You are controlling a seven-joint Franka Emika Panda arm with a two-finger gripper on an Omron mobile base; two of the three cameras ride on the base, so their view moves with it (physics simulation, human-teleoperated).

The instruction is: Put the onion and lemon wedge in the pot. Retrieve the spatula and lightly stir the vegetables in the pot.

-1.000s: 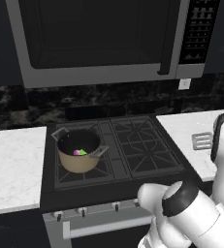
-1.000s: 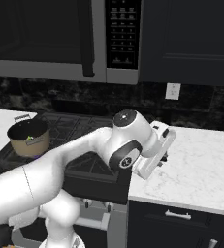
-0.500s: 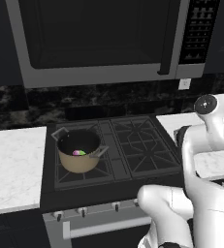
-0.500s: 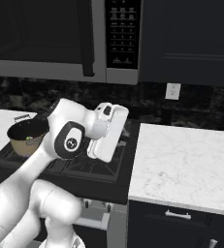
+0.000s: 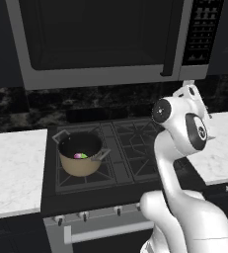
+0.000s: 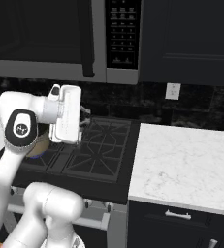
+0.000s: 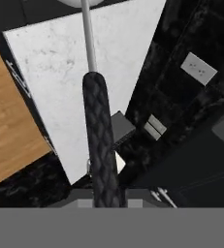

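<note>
Gripper: we see our gripper [image 6: 84,115] closed tight on the spatula's handle; in the hand view the handle rises straight out from between the jaws, and in the right base view the hand hangs above the stove.
Spatula: in the hand view the spatula [image 7: 100,145] shows a thick black handle with a woven, rope-like texture, then a thin pale grey metal shaft that runs to the top edge, where a sliver of a rounded silver-grey head is just visible. We hold it clear of the pot, off to the pot's right, with nothing touching it but our jaws.
Pot: the pot [image 5: 81,154] is round and tan-beige with a dark inside and two grey side handles. It stands upright on the left front part of the stove [image 5: 130,153], left of our arm.
Onion: the onion [image 5: 78,156] is a small magenta-purple lump lying on the bottom inside the pot.
Lemon wedge: the lemon wedge [image 5: 84,155] is a tiny bright green sliver inside the pot, touching the onion on its right.
Counter: a white marbled counter [image 6: 186,160] lies right of the pot, past the stove.
Microwave: a grey microwave [image 5: 105,39] hangs above the pot, farthest back.
</note>
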